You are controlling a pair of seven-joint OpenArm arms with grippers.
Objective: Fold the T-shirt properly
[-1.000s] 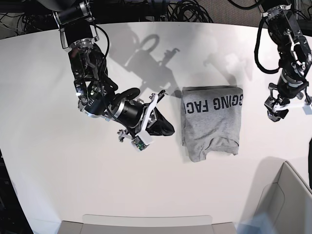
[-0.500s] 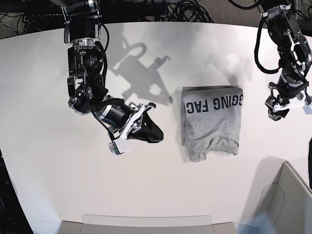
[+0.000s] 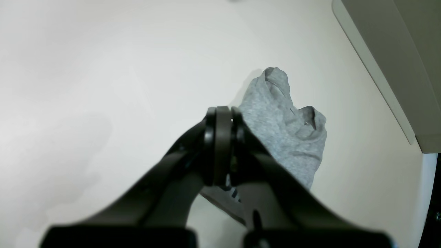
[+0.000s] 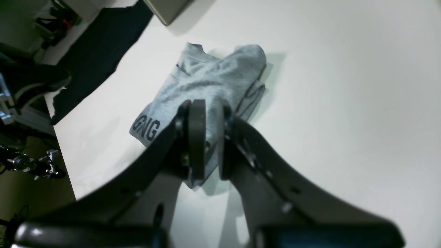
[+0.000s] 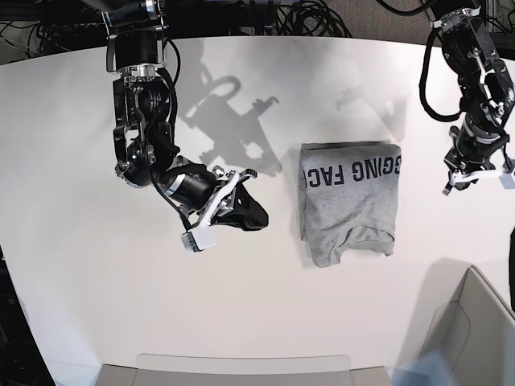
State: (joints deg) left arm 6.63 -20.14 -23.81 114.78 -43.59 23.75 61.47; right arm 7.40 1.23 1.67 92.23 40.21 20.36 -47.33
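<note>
T-shirt point(image 5: 348, 204) lay folded on the white table point(image 5: 80, 265), left gripper point(image 3: 223, 121) pinched empty, right gripper point(image 4: 209, 137) narrowly parted, holding nothing

Black arms point(image 5: 145, 129), white brackets, blk cables

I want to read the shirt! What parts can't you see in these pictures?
- T-shirt lettering: base view shows only part; the fold hides the rest.
- Left wrist view: the shut left gripper covers the shirt's near end.
- Right wrist view: the right gripper blocks most letters.
</note>
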